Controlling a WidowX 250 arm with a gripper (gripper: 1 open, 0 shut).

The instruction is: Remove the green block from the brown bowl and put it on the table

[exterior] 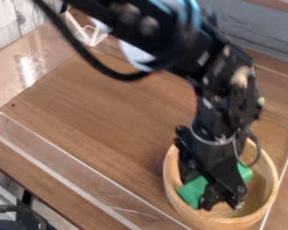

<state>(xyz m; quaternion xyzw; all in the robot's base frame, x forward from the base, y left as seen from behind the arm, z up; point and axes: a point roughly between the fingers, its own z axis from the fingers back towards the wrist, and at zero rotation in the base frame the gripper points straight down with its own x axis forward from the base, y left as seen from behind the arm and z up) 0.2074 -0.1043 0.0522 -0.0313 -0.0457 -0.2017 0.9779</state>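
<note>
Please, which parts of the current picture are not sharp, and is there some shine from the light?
In the camera view, the upper part of the arm is soft and smeared, and the hand is dark with little detail; the table looks sharper, with a pale shine toward its far left side.

Counted from my station: one robot arm (212, 67), one gripper (219, 191), one bowl (263, 196), one green block (193, 191), one table (98, 106), one clear plastic stand (84, 29). I also log one white object (137, 56), partly hidden, kind unclear to me.
</note>
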